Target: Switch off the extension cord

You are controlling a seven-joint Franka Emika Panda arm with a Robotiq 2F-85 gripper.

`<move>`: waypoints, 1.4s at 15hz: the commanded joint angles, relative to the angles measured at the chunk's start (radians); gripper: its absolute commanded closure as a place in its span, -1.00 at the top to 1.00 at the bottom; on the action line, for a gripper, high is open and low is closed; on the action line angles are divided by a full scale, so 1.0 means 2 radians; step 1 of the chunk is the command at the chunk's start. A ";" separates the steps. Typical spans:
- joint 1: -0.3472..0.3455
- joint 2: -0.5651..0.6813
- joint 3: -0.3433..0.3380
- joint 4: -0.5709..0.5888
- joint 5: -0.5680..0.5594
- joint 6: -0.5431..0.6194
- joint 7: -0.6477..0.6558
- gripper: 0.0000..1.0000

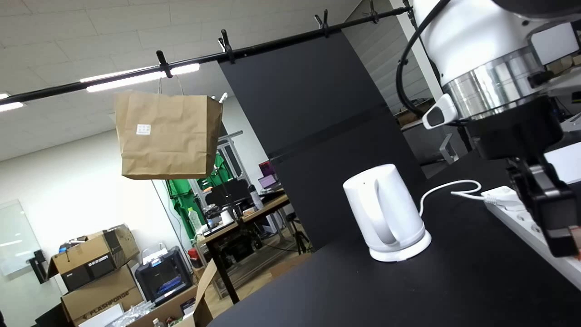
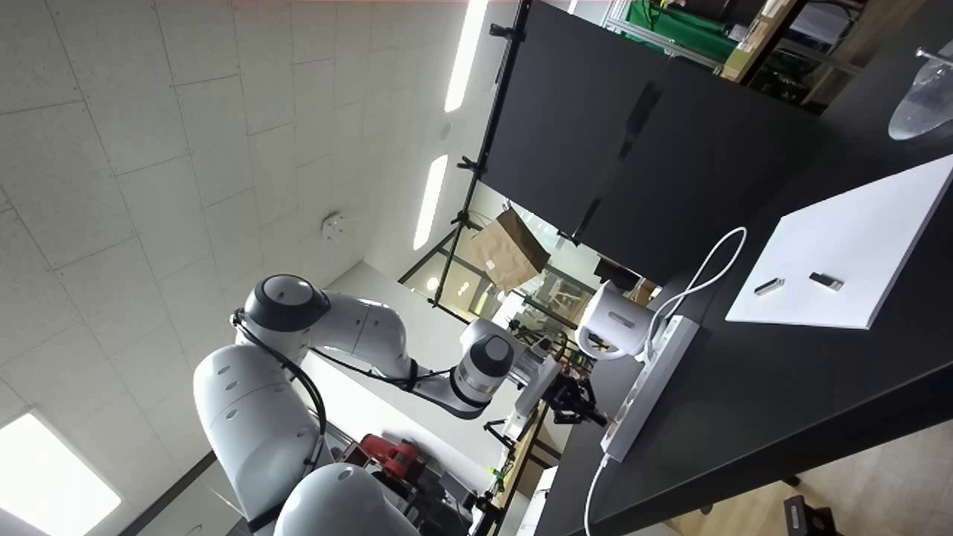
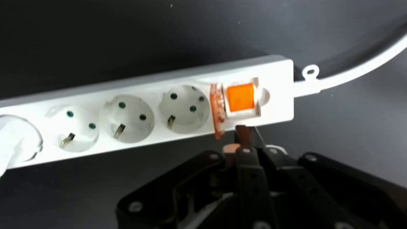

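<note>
Pointing at the switch (image 3: 240, 97) on a white strip (image 3: 155, 111): a claw (image 3: 249, 135) with its tips together

In the wrist view, the strip slants across the frame from the left edge to right of centre, on a black table (image 3: 95, 38). The orange switch sits near its right end, a red flap (image 3: 217, 111) standing just left of it. Farther left come three sockets (image 3: 127, 127), then a white plug (image 3: 8, 140) at the left edge. The claw enters from the bottom; its tips are at the strip's lower edge, below the switch. Whether they touch it, I cannot tell.

In an exterior view, the strip lies at the lower right, partly hidden by the claw; a white kettle (image 1: 386, 213) stands left of it, and a paper bag (image 1: 165, 136) hangs at upper left. In an exterior view, the arm (image 2: 365, 335) extends from the lower left, and a white board (image 2: 856, 238) lies at right.
</note>
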 commanded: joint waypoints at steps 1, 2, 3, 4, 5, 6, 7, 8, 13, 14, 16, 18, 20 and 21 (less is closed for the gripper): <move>-0.012 -0.056 0.023 -0.007 0.031 -0.009 -0.001 -1.00; -0.011 -0.070 0.024 -0.010 0.036 -0.011 -0.002 -1.00; -0.008 -0.084 0.023 -0.011 0.039 -0.014 -0.001 -1.00; -0.005 -0.097 0.020 -0.014 0.038 -0.016 -0.002 -0.48; -0.002 -0.110 0.016 -0.016 0.035 -0.023 0.002 -0.46; -0.001 -0.121 0.013 -0.017 0.034 -0.033 0.002 -0.37; 0.001 -0.131 0.009 -0.018 0.032 -0.038 0.004 -0.22; 0.000 -0.141 0.007 -0.022 0.042 -0.032 -0.001 -0.09; 0.004 -0.176 -0.012 -0.031 0.049 -0.043 0.005 0.59; 0.008 -0.153 -0.012 -0.018 0.047 -0.031 -0.002 0.74; 0.009 -0.155 -0.015 -0.019 0.046 -0.031 -0.002 0.49; 0.011 -0.151 -0.014 -0.019 0.047 -0.030 -0.002 0.74; 0.012 -0.150 -0.014 -0.019 0.047 -0.029 -0.002 0.74; 0.012 -0.150 -0.014 -0.019 0.047 -0.029 -0.002 0.74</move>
